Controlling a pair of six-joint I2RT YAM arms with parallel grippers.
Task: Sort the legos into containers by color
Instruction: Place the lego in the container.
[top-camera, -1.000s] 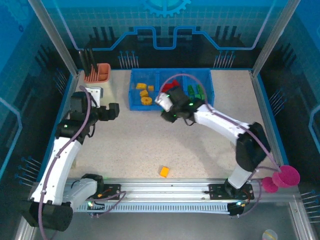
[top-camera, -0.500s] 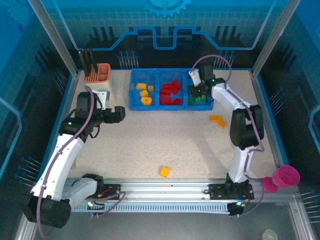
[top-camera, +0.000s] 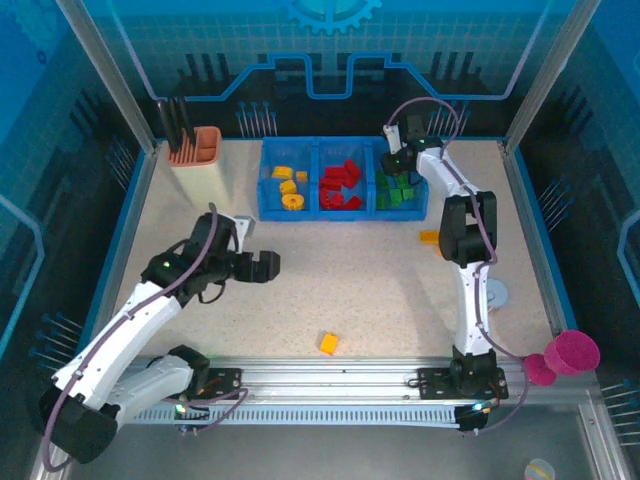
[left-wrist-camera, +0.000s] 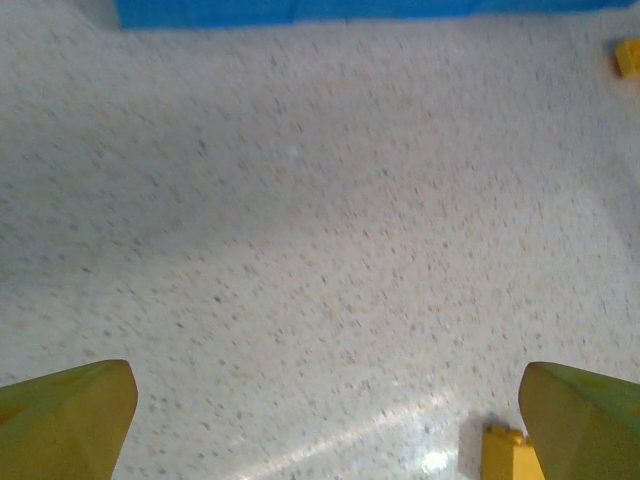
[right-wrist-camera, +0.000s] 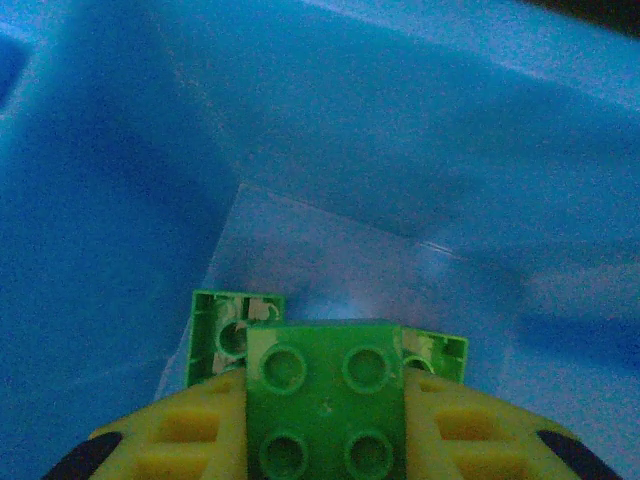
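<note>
Green plastic sits in the right claw (right-wrist-camera: 325, 432): its yellow pads (right-wrist-camera: 175, 440) are closed on a four-stud green brick (right-wrist-camera: 325, 385), held low inside the right compartment (right-wrist-camera: 420, 130) of the blue tray (top-camera: 290, 213), with a second green piece (right-wrist-camera: 228, 325) just behind it. From above, more green bricks (top-camera: 400, 192) lie in that compartment, red bricks (top-camera: 342, 185) in the middle one and yellow-orange pieces (top-camera: 288, 186) in the left one. The tray stands against the far edge of the counter (top-camera: 350, 285). The left claw (top-camera: 265, 267) hovers over bare counter towards the left side, its fingertips (left-wrist-camera: 65, 415) spread wide with nothing between them. One orange brick (top-camera: 328, 343) lies loose close to the near edge, and a second loose brick (top-camera: 430, 237) lies beside the right arm, near the tray's right front corner
</note>
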